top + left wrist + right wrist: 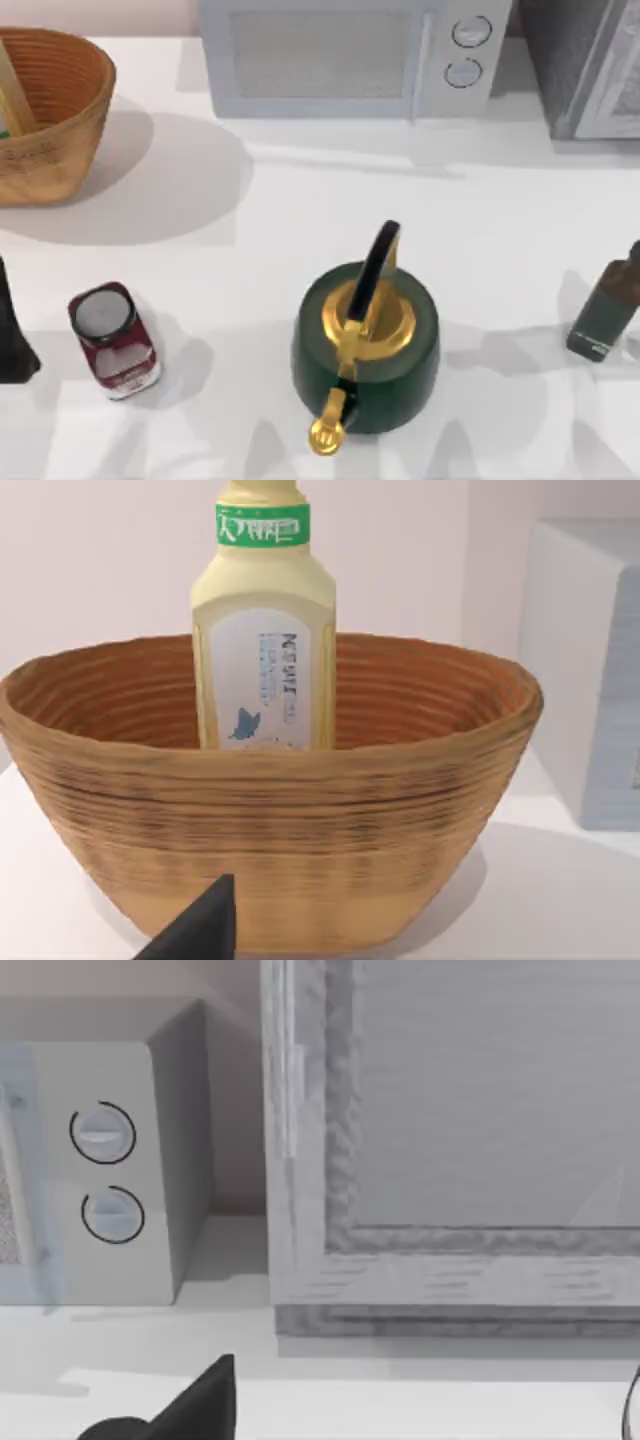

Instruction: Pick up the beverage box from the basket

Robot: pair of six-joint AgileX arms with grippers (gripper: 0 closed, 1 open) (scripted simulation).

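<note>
At the far left corner of the desk (300, 230), the basket (50, 120) is seen from above, cut off by the left edge of the top view. Against its inner wall a sliver of the beverage box (12, 95) is visible, leaning slightly. An open stretch of white desk lies between the basket and the microwave (350, 55), which is set along the back edge beside a grey cabinet (585, 65). Nearer the front, a dark red can (112, 340) stands at the left, a green kettle (365, 345) in the middle, and a dark bottle (608, 310) close to the right edge, all well apart from one another.

From the left wrist camera, the basket is shown side-on with its ribbed wall, and the beverage box (264, 630) is seen standing upright inside, rising well above the rim, with a green band near its top. A dark tip of the left hand (195, 930) lies in front of the basket wall, apart from the box; whether it is released or clenched cannot be told.

From the right wrist camera, the microwave's two dials and the cabinet front are faced, with a dark tip of the right hand (190, 1405) at the lower edge; its state cannot be told either.
</note>
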